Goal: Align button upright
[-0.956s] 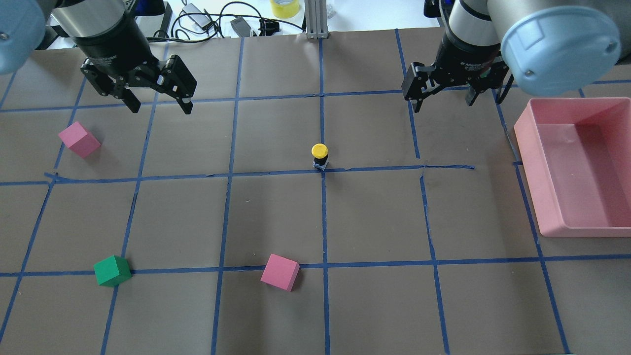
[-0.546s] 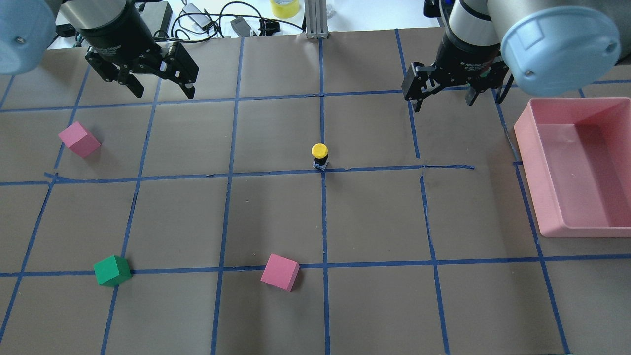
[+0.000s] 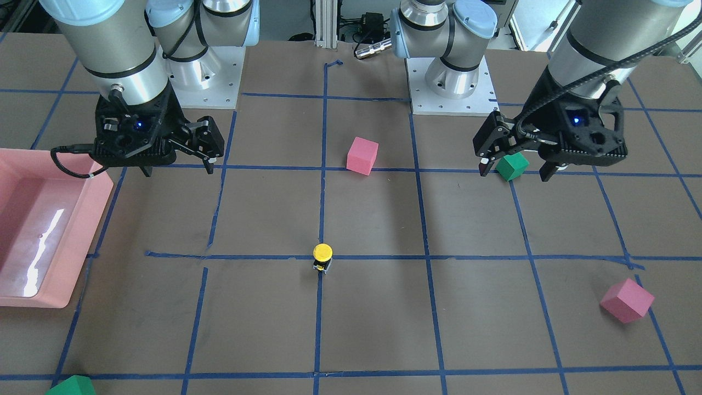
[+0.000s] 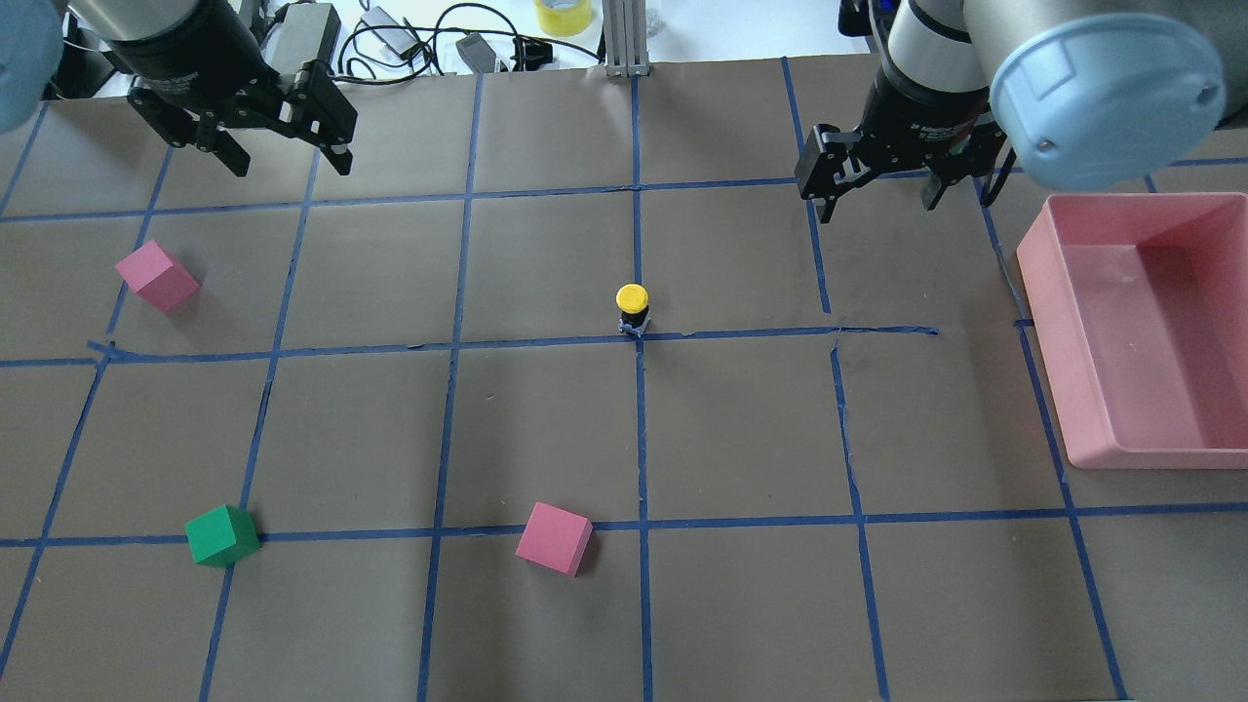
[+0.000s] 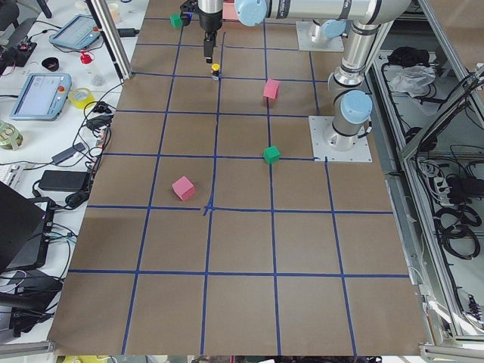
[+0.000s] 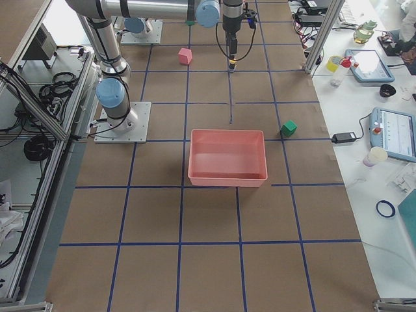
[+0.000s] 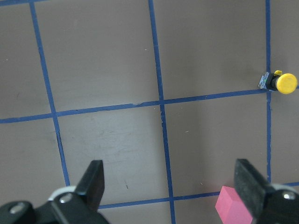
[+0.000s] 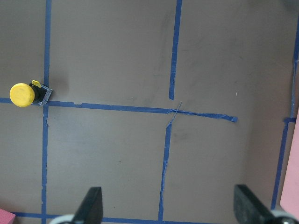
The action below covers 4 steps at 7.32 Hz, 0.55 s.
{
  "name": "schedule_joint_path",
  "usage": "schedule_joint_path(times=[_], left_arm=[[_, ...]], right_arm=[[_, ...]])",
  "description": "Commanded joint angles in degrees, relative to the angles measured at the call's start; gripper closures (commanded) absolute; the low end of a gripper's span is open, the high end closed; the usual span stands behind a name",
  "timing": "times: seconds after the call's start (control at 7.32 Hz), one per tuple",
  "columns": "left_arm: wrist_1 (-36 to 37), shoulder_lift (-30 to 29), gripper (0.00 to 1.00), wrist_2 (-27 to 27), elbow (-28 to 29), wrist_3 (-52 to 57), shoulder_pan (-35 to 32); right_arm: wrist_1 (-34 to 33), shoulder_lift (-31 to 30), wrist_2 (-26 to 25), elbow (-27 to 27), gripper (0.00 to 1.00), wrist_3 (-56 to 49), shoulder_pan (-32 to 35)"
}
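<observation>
Looking down from overhead, spotted the button [image 4: 633,310] standing upright on the table [image 4: 741,429], yellow cap on top, black body under it, silvery base down. Found it parked right on a crossing of the blue tape lines, roughly mid-table, touched by neither arm. Saw the left end effector [image 4: 291,166] up off the table toward the far left, fingers spread apart and gripping nothing. Same deal with the right end effector [image 4: 877,208]: spread wide, empty, hovering toward the far right, near the pink tray [image 4: 1048,341]. Caught both well apart from the button. Checked the two wrist cams too and got the button [image 7: 279,82] near the edge of each view, base sitting on the tape crossing. Counted a pink cube [image 4: 157,277] over on the left, a second pink cube [image 4: 554,537] on the near side touching a tape line, and a green cube [image 4: 222,535] at the near left. Found all three well apart from the button.
</observation>
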Motion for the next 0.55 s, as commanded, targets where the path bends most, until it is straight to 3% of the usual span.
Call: schedule_joint_path(times=[0.0, 0.41], left_arm=[[2.0, -0.6, 0.0, -2.1, -0.1, -1.1, 0.8], [2.3, -2.5, 0.0, -1.8, -0.5, -1.3, 1.2]], right_arm=[[-0.2, 0.0, -0.1, 0.0, 0.0, -0.1, 0.1], [-0.1, 0.0, -0.1, 0.0, 0.0, 0.0, 0.0]])
